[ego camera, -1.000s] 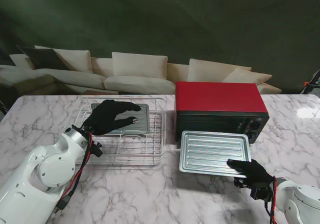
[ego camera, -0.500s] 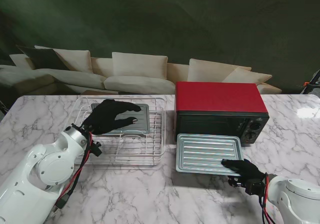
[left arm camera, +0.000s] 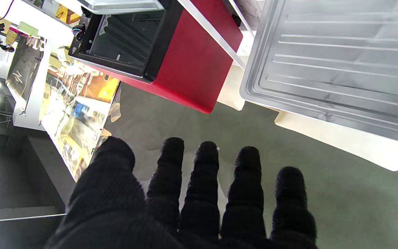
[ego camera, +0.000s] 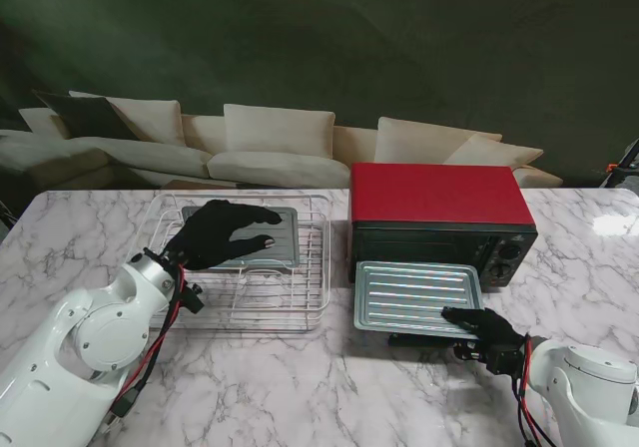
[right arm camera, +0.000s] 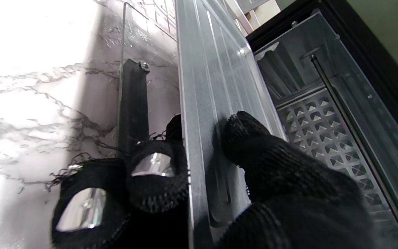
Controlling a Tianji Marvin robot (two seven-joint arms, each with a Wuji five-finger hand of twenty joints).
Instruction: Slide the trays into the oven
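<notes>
Meanwhile, the right hand [ego camera: 486, 325] pinched the near edge of the ribbed tray [ego camera: 416, 295], thumb on its upper face and fingers [right arm camera: 157, 173] curled beneath. The tray's far edge sat at the mouth of the red oven [ego camera: 439, 218], above the lowered oven door [right arm camera: 133, 103]. On the left, the left hand [ego camera: 222, 231] hovered with fingers [left arm camera: 206, 186] spread, holding nothing, over the second tray [ego camera: 275, 232], which lay in the wire rack [ego camera: 300, 312] on the marble desk [ego camera: 300, 387].
</notes>
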